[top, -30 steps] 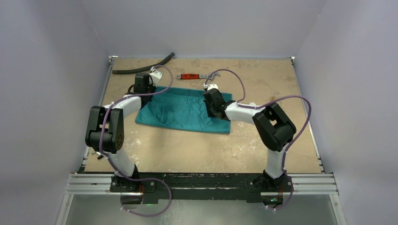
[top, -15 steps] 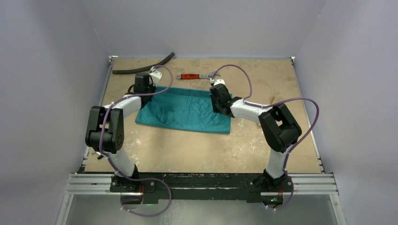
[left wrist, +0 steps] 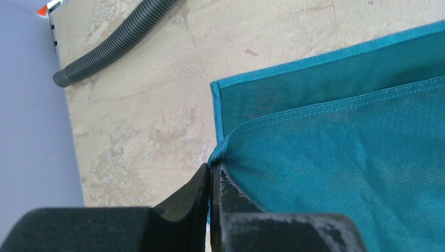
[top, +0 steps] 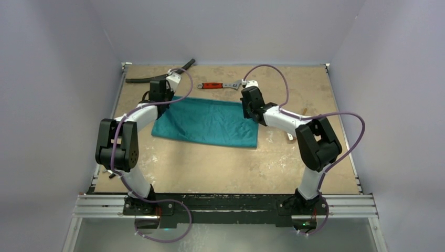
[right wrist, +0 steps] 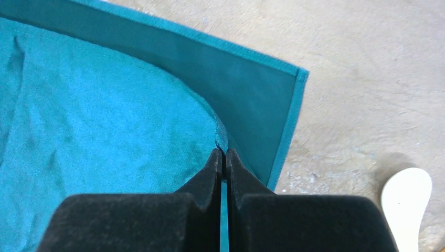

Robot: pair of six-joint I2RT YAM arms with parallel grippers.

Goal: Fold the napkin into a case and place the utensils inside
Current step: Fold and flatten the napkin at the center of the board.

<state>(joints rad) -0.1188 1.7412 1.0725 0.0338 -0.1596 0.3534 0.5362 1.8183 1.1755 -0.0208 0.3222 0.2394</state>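
Two layers show where the napkin (top: 207,123) lies on the desk (top: 210,173): it is folded over on itself, with its long axis running left to right across the middle of the desk.

At the far left a black ribbed hose (top: 141,80) lies near the back edge. Just in front of it, the left gripper (left wrist: 212,170) is pressed together on the far-left corner of the napkin's upper layer. The left wrist view shows that corner bunched into a small peak between the fingers. The lower layer's hemmed corner lies flat beyond it as a darker strip.

Behind the napkin's far edge, near the middle, a red-handled wrench (top: 219,85) lies apart from the cloth, its long axis also left to right.

The right gripper (right wrist: 223,155) is clamped on the upper layer's far-right corner. The right wrist view shows the same darker strip of lower layer past the pinch.

To the right of the napkin, the rounded white end of a spoon (right wrist: 406,202) rests on the bare desk, clear of the hem. From above it is mostly hidden by the right arm. Only the top view catches a slim tan wooden utensil (top: 304,111) further right, too small to tell which way it points.
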